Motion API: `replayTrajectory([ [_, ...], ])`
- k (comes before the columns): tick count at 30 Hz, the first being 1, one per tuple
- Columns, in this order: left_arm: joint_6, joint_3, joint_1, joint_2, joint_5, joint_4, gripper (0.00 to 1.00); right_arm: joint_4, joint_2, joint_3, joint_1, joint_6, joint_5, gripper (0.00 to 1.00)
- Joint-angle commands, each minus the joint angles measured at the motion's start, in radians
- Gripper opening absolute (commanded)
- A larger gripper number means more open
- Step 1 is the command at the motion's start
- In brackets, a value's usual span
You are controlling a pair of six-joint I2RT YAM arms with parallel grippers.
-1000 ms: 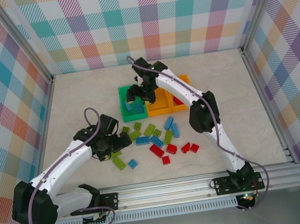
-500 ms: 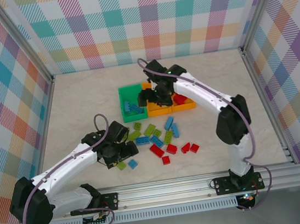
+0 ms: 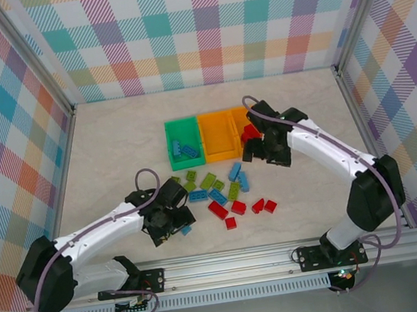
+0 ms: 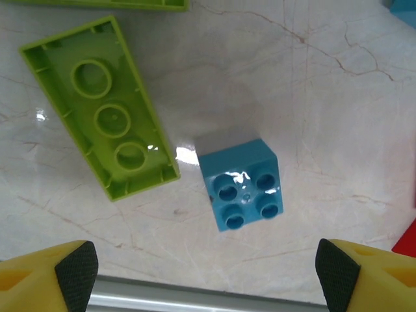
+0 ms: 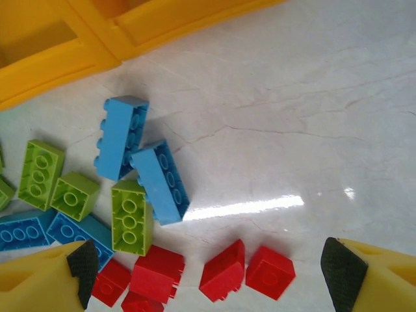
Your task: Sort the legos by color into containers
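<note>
1. Over the table, top cam: green bin (image 3: 170, 142) sits far-centre w/ blue legos (image 3: 185, 150) inside, touching the mid orange bin (image 3: 219, 135). The 2nd orange bin (image 3: 239, 121) is to its right, partly behind the R arm, w/ a red brick (image 3: 250, 130) in it. A loose pile (image 3: 221, 193) of lime, blue & red bricks lies on the tabletop (image 3: 114, 138), on the near side of the bins. L gripper (image 3: 174, 223) is low over the pile's near-left edge. R gripper (image 3: 258, 149) is just near of the 2nd orange bin.
2. L wrist cam: L jaws wide, nothing between the pads (image 4: 77, 266). Small blue 2x2 brick (image 4: 242, 185) lies studs-up on the marble, roughly centred betw. the fingers. Long lime brick (image 4: 101, 107) lies upside down just to one side of it, not touching.
3. R wrist cam: R jaws wide, empty, pads (image 5: 341, 266) well apart. Below them are red bricks (image 5: 224, 270) in a row. Further off, two blue bricks (image 5: 161, 182) touch each other, and a lime one (image 5: 132, 218) lies beside them. More lime & blue bricks sit at the frame's edge. Orange bin walls (image 5: 65, 58) are at the top.
</note>
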Motion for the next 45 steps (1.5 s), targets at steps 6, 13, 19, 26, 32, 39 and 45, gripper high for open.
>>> replayTrajectory([
  [6, -0.025, 0.025, -0.011, 0.136, -0.023, 0.075, 0.81, -0.053, -0.110, -0.132, -0.042, 0.032, 0.023, 0.91],
  [13, -0.009, 0.058, -0.011, 0.204, -0.039, 0.086, 0.73, -0.053, -0.171, -0.207, -0.074, 0.035, 0.019, 0.91],
  [19, 0.008, 0.095, -0.011, 0.252, -0.054, 0.086, 0.64, -0.069, -0.185, -0.227, -0.080, 0.030, 0.027, 0.91],
  [26, 0.024, 0.116, -0.011, 0.272, -0.069, 0.077, 0.46, -0.071, -0.217, -0.260, -0.084, 0.037, 0.033, 0.91],
  [32, 0.058, 0.149, -0.011, 0.281, -0.082, 0.066, 0.37, -0.070, -0.228, -0.287, -0.086, 0.047, 0.033, 0.92],
  [39, 0.097, 0.182, -0.008, 0.303, -0.075, 0.052, 0.35, -0.065, -0.249, -0.320, -0.086, 0.073, 0.029, 0.91],
  [45, 0.137, 0.262, 0.049, 0.269, -0.118, 0.016, 0.35, -0.058, -0.257, -0.324, -0.086, 0.082, 0.017, 0.91],
])
